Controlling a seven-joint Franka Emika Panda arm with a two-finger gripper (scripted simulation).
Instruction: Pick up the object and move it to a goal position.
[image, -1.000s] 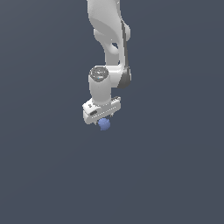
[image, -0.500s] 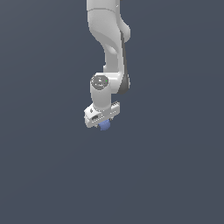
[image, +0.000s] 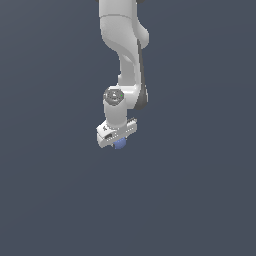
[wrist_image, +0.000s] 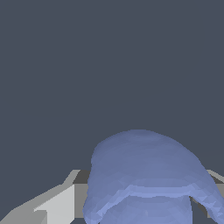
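A: Where is the ball (image: 120, 144)?
B: Directly under the gripper (image: 118, 140), clamped between its fingers, clear of any counter.
A: Which way does it lie?
B: Centred; no offset to correct

From the exterior view we look from well back at the lower part of the arm, its gripper (image: 116, 140) just below centre, toward six o'clock. Our wrist view sits right against the blue ball (wrist_image: 144, 179); both views share this ball (image: 120, 144).
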